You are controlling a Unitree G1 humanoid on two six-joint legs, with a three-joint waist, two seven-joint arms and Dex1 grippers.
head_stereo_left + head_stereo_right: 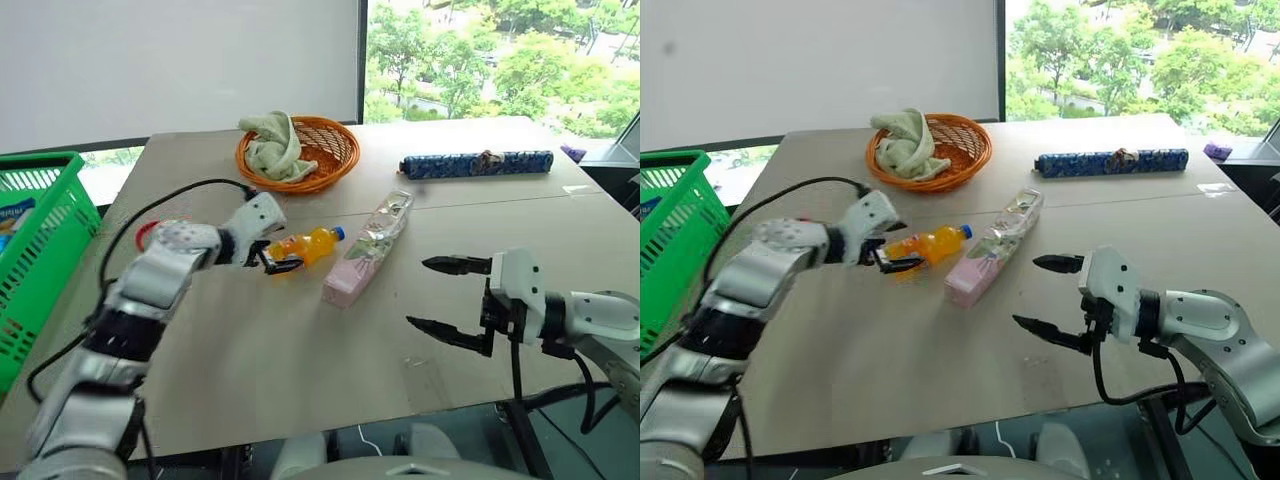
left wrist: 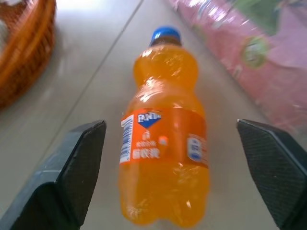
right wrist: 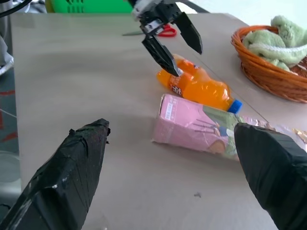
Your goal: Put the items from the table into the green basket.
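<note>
Straddling the orange soda bottle (image 2: 165, 139) with the left gripper (image 1: 281, 257), jaws wide, we judge it rigid, slick, liquid-heavy; grip mid-label. Right gripper (image 1: 447, 298) wide, empty.

Soda bottle (image 2: 165, 129) between spread pincer (image 2: 172, 172) fingers

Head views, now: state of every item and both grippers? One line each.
Soda bottle: lying on its side on the table, cap on, not gripped.
Left gripper: open, fingers either side of the bottle.
Right gripper: open, empty, above the table.
Pink packet: lying flat beside the bottle.
Blue roll: lying flat at the far side.
Green basket: upright beside the table.
Wicker basket: upright, cloth inside.
</note>
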